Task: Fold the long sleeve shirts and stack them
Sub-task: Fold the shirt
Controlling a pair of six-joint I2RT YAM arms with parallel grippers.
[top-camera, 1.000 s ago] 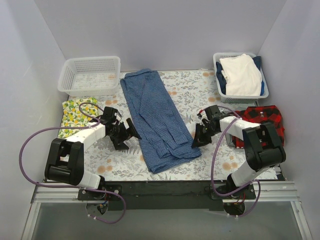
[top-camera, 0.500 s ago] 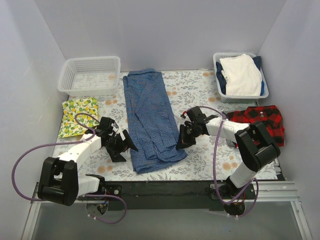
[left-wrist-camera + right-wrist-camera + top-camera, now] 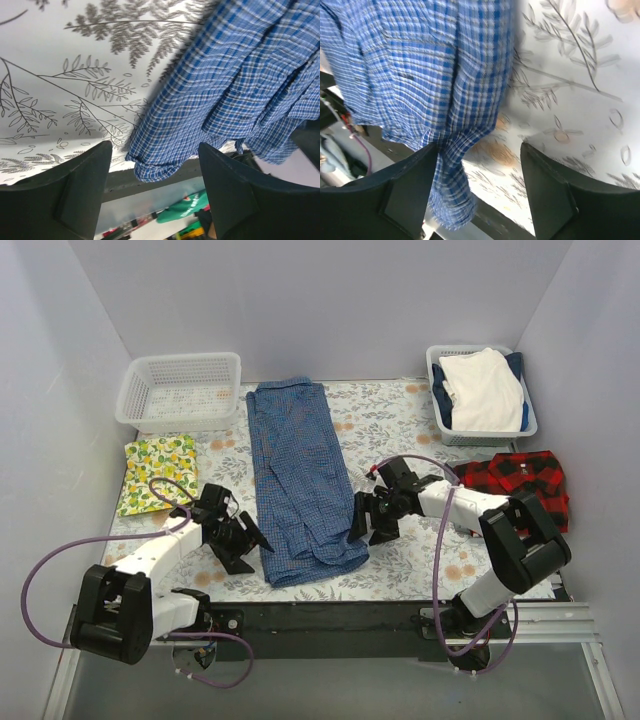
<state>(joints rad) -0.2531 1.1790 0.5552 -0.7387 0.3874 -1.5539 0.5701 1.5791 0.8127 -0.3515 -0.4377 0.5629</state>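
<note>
Blue shirt (image 3: pixel 298 475) folded into long strip, mid-table; left gripper (image 3: pixel 248 537) and right gripper (image 3: pixel 366 521) flank near hem, both spread, pinching nothing, likely poised for crosswise fold.

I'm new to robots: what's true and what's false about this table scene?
The blue checked shirt lies between the left end effector and the right end effector. True.
The red plaid shirt is stacked on it. False: the red plaid shirt lies apart, near the table's right edge.
The white garment sits in the right basket. True.
The lemon-print cloth is inside a basket. False: the lemon-print cloth lies on the table before the left basket.
Both end effectors are shut. False: both stand open.
</note>
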